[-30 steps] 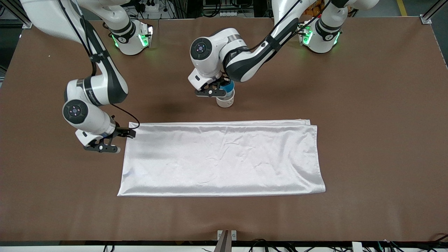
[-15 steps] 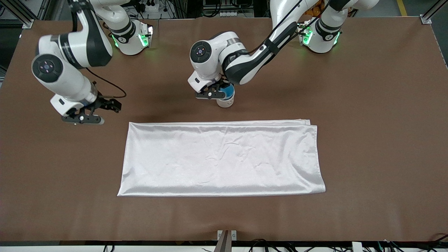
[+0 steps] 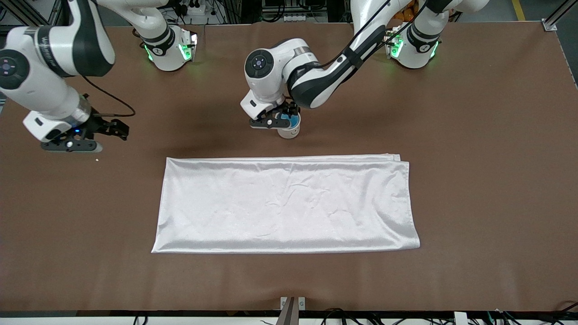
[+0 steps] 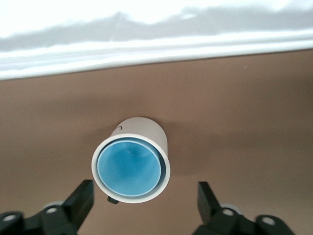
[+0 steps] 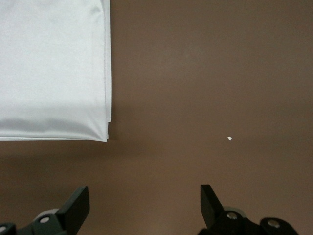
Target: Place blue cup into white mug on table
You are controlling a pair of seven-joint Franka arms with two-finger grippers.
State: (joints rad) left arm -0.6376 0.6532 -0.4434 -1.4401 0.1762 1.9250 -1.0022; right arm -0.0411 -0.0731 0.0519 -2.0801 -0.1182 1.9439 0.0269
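Observation:
The blue cup [image 4: 128, 166] sits inside the white mug [image 4: 146, 133], which stands upright on the brown table [image 3: 474, 135]; in the front view the mug [image 3: 290, 132] shows with the cup's blue rim [image 3: 292, 121] inside it. My left gripper [image 4: 145, 200] is open and empty just above the mug, its fingers apart on either side and not touching it; it also shows in the front view [image 3: 276, 120]. My right gripper [image 5: 144, 203] is open and empty over bare table at the right arm's end, and it shows in the front view [image 3: 92, 135].
A white satin cloth [image 3: 284, 203] lies flat on the table, nearer to the front camera than the mug; its corner shows in the right wrist view [image 5: 54, 73]. A small white speck [image 5: 229, 138] lies on the table under the right gripper.
My right arm has swung away from the cloth's corner toward the right arm's end of the table. My left gripper has let go of the blue cup, which now rests lower in the mug.

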